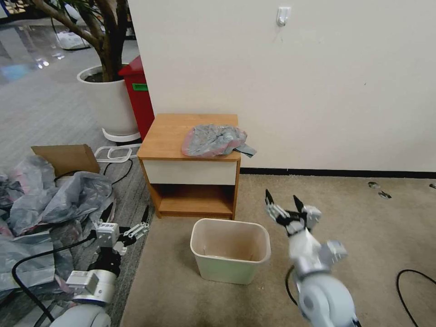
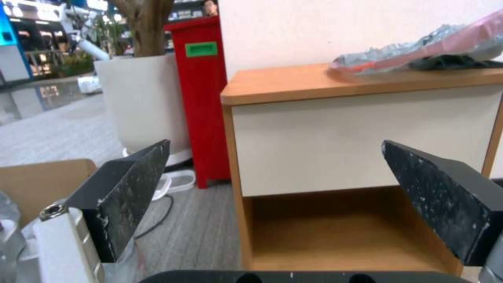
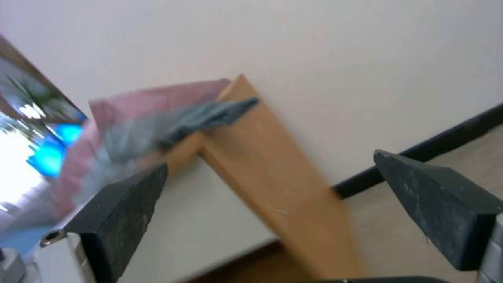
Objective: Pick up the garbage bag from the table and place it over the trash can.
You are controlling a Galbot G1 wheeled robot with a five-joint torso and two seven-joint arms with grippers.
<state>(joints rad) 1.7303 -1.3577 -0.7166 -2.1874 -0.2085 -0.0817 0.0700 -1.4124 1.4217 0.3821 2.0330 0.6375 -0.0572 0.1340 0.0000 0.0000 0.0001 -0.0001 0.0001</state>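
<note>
We face a plain cream wall [image 1: 318, 81] with a white hook [image 1: 283, 16] and black baseboard [image 1: 336, 173]. Beige carpet [image 1: 386, 227] meets grey flooring [image 1: 41, 109] on our left, where a potted tree [image 1: 106, 91] stands beside a red bin [image 1: 138, 95].

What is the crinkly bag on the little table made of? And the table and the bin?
The garbage bag looks like thin plastic: wrinkly, slightly shiny, grey with a pink edge. The table seems to be wood or wood-look board, orange-brown with faint grain, with a white drawer front. The trash can looks like smooth cream plastic with a rolled rim.
</note>
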